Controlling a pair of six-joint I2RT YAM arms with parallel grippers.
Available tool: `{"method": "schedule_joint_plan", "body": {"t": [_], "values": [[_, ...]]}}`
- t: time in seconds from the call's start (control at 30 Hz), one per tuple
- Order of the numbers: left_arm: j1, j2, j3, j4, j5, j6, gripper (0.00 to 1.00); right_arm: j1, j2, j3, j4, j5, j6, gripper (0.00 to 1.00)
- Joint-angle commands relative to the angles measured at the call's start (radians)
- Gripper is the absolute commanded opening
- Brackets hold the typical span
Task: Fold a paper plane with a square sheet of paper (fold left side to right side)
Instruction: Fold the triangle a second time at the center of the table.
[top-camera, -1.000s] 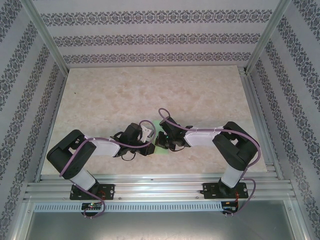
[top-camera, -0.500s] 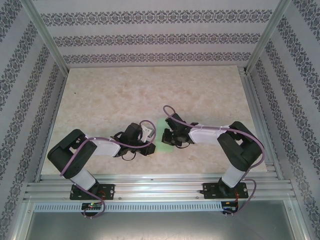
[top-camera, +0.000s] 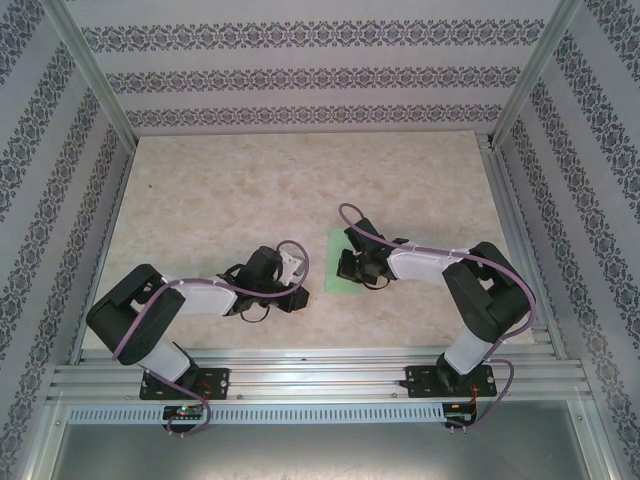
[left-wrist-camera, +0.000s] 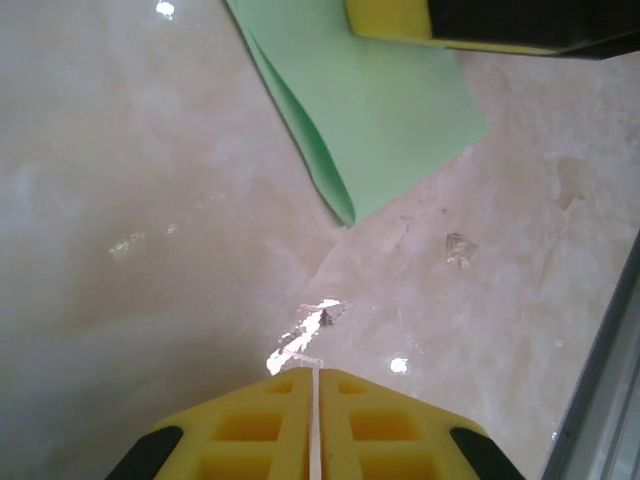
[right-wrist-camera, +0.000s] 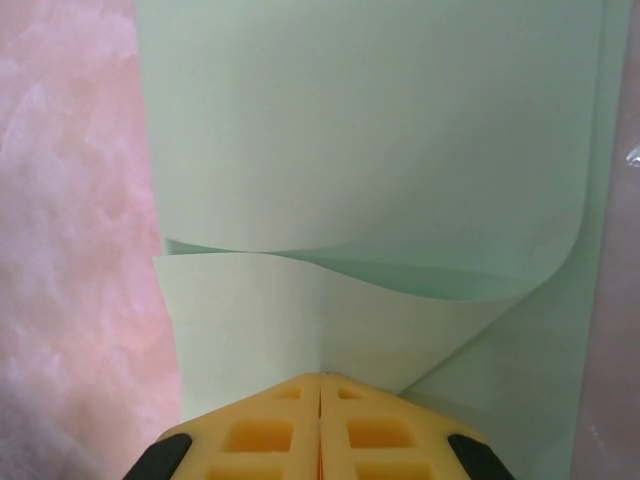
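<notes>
Two end effectors are shut. Our right end effector (right-wrist-camera: 320, 380) pinches an edge of the square sheet of paper (right-wrist-camera: 370, 130) and holds a flap up. Our left end effector (left-wrist-camera: 313, 372) holds nothing. The rest of the sheet lies on the table (left-wrist-camera: 120, 220). We think it is thin, light and floppy, so grip edges gently.

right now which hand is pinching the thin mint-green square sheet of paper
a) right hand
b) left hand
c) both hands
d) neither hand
a: the right hand is shut on a lifted edge of the thin mint-green sheet of paper, while the left hand is shut over the beige tabletop, apart from the sheet.
</notes>
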Motion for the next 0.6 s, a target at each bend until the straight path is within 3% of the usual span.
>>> {"method": "schedule_joint_plan", "body": {"t": [0.0, 0.27, 0.57], "values": [[-0.003, -0.061, 0.063, -0.040, 0.056, -0.025, 0.09, 0.020, 0.009, -0.022, -0.015, 0.003, -0.008, 0.08], [-0.030, 0.143, 0.191, 0.083, 0.188, -0.100, 0.07, 0.024, 0.005, -0.039, 0.004, -0.005, 0.009, 0.08], [-0.035, 0.294, 0.271, 0.077, 0.102, -0.110, 0.05, 0.025, 0.009, -0.039, 0.004, -0.013, 0.012, 0.08]]}}
